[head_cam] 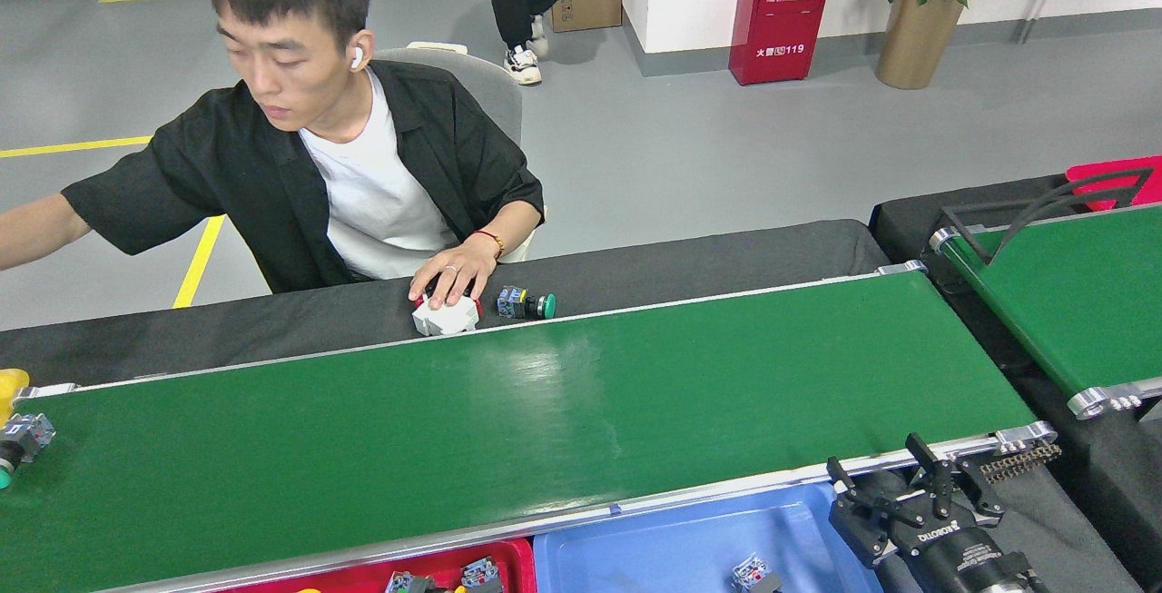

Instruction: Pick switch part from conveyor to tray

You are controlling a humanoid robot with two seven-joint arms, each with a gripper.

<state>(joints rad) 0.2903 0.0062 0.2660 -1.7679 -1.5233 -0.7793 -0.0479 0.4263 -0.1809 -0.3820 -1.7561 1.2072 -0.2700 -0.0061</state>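
Green conveyor (545,429) crosses the frame; a switch part (23,439) lies at its far-left edge, long axis slanting down-left. Right claw (917,502), lower right, hangs open and empty, well apart. Left claw is out of view.

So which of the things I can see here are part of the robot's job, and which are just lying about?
Part of the job:
- conveyor
- switch part on the belt's left end
- blue tray
- red tray
- right gripper, jaws open

Just lying about:
- switch part on the black cloth
- white block under the person's hand
- fire extinguisher box
- potted plant
- second green belt
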